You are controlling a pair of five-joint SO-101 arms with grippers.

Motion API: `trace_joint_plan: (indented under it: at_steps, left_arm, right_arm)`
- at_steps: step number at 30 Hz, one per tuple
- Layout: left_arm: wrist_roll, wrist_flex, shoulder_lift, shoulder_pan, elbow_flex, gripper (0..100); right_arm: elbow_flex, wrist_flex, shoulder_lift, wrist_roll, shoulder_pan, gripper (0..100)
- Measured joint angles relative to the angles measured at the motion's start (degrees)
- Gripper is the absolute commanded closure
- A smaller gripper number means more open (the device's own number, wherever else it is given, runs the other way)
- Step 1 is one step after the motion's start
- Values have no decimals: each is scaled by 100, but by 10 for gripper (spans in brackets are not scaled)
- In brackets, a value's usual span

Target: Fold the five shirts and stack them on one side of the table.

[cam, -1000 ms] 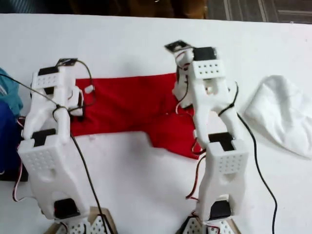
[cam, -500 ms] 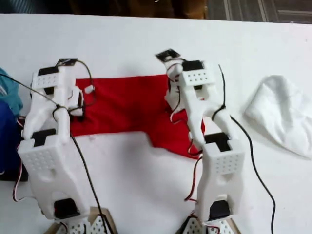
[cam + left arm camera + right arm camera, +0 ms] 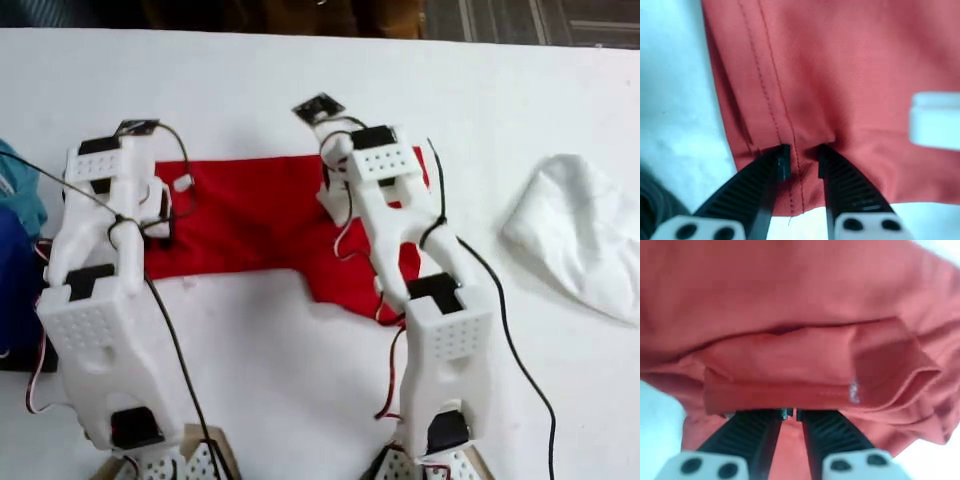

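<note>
Red fabric shirt (image 3: 250, 215) lies spread on the white counter (image 3: 250, 90), running crosswise between the two white plastic arms. Its near edge is stepped: the portion beside the left arm (image 3: 95, 290) ends farther from the arm bases, while the portion beneath the right arm (image 3: 440, 330) reaches closer to them. The left hand (image 3: 800, 162) is positioned at the end of the red fabric shirt nearest that arm, close to a corner where red cloth meets bare counter. Its black ribbed fingers (image 3: 765, 175) are drawn close together, with the double-stitched hem bunched and pinched between the tips. The right hand (image 3: 789, 414) sits against the opposite portion of the shirt, where the cloth is doubled over into several stacked layers with a hemmed edge running across. Its fingers (image 3: 757, 432) are nearly touching and appear to clamp an edge of that layered fold, although the contact point is partly covered by cloth. A crumpled white fabric shirt (image 3: 580, 235) rests on the counter on the outer side of the right arm, well apart from the red fabric shirt. On the outer side of the left arm, at the counter edge, a dark blue garment (image 3: 15, 285) lies touching a teal garment (image 3: 20, 195), the teal one being farther from the arm bases.
</note>
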Motion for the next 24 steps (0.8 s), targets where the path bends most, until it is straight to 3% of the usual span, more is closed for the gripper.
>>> trace_joint_plan:
  at_steps: [15, 19, 24]
  left_arm:
    - [0, 0, 0, 0, 0, 876]
    - [0, 0, 0, 0, 0, 876]
    - [0, 0, 0, 0, 0, 876]
  right_arm:
    - [-88, -1591, 325, 0, -167, 979]
    - [-316, -1345, 334, 0, -132, 978]
    - [-985, -105, 273, 0, 132, 975]
